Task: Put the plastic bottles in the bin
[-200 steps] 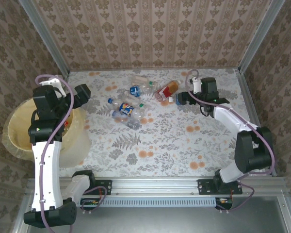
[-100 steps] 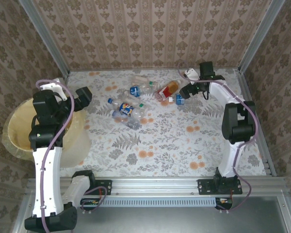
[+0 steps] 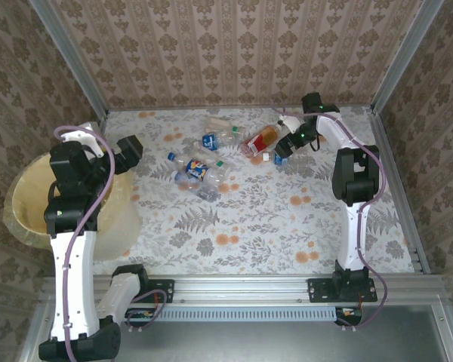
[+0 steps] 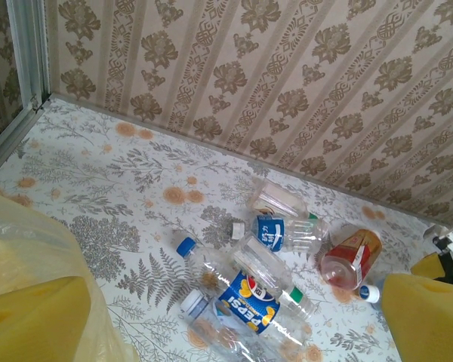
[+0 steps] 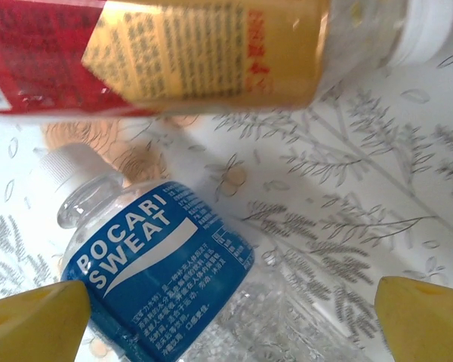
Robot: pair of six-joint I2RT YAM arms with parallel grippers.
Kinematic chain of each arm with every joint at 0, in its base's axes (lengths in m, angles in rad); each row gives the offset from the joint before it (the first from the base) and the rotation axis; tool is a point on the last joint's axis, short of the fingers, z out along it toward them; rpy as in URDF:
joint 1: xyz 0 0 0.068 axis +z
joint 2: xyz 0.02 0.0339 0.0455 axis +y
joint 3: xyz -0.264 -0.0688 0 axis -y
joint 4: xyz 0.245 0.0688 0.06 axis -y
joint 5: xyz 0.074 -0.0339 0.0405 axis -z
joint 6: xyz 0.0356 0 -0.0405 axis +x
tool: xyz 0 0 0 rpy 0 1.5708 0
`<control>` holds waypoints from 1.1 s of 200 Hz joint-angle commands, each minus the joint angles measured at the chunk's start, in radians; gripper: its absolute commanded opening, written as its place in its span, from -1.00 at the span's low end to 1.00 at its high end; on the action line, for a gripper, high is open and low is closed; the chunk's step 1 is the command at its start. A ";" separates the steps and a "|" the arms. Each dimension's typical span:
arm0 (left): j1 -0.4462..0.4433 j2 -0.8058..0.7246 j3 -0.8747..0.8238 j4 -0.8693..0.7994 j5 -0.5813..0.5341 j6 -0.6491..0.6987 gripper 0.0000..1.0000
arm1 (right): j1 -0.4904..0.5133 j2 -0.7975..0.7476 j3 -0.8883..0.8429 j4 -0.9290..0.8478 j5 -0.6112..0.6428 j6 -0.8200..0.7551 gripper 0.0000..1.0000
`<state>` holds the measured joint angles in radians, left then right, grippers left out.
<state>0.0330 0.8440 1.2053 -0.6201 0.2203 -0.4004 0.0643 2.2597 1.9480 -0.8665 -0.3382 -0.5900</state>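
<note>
Top external view: the plastic bottles (image 3: 200,170) lie on their sides in a loose cluster on the far half of the table (image 3: 249,219), all of those seen outside the bin (image 3: 15,200), which stands at the table's left edge beside the left arm. The right gripper (image 3: 283,147) is low at the right end of the cluster, over a small blue-labelled bottle (image 3: 279,155) lying just beside a red-labelled bottle (image 3: 260,139). Right wrist view: the right gripper (image 5: 226,324) is spread wide, its yellow fingers (image 5: 34,317) on either side of the blue-labelled bottle (image 5: 158,264); contact cannot be confirmed and nothing is clamped. The red-labelled bottle (image 5: 174,53) lies just beyond it. The left gripper (image 3: 130,147) hangs near the bin's far rim, well apart from the bottles. Left wrist view: the left gripper (image 4: 226,324) is parted wide and empty, the bin's translucent liner (image 4: 38,249) is at lower left, and a Pepsi bottle (image 4: 249,302) lies in the cluster ahead
</note>
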 commanded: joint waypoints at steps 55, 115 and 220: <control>-0.005 0.004 -0.018 0.024 0.007 -0.009 1.00 | 0.005 -0.128 -0.266 -0.023 0.098 -0.063 0.96; -0.005 0.012 -0.037 0.047 0.014 -0.012 1.00 | 0.058 -0.275 -0.574 0.235 0.263 -0.047 0.65; -0.005 0.006 -0.045 0.050 0.047 -0.015 1.00 | 0.132 -0.405 -0.767 0.563 0.322 0.062 0.20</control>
<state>0.0330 0.8700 1.1709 -0.5896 0.2420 -0.4011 0.1886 1.9022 1.2045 -0.3954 -0.0292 -0.5823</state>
